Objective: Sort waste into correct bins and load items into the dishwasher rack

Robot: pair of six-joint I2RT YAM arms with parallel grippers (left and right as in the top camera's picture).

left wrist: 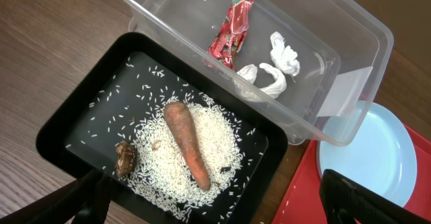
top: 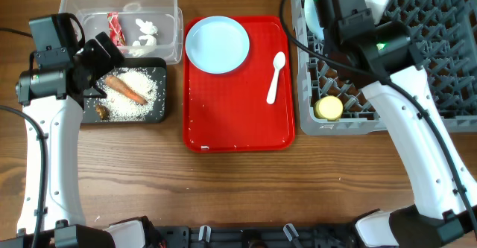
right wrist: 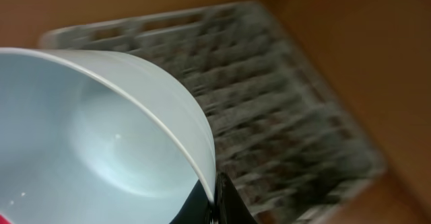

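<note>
My left gripper [left wrist: 215,204] is open and empty above the black tray [left wrist: 67,123], which holds the carrot [left wrist: 188,143], rice [left wrist: 222,143] and a brown scrap [left wrist: 125,158]. The clear tub [left wrist: 350,42] holds the red wrapper [left wrist: 231,29] and white tissue [left wrist: 273,66]. My right gripper [right wrist: 217,204] is shut on the rim of a pale bowl [right wrist: 87,136], held over the left part of the grey rack [top: 447,54]. The yellow cup [top: 329,108] sits in the rack. The light-blue plate [top: 217,45] and white spoon [top: 275,77] lie on the red tray [top: 238,121].
The red tray sits between the bins and the rack. A few rice grains lie at its front edge. Bare wooden table runs along the front. The right wrist view is motion-blurred.
</note>
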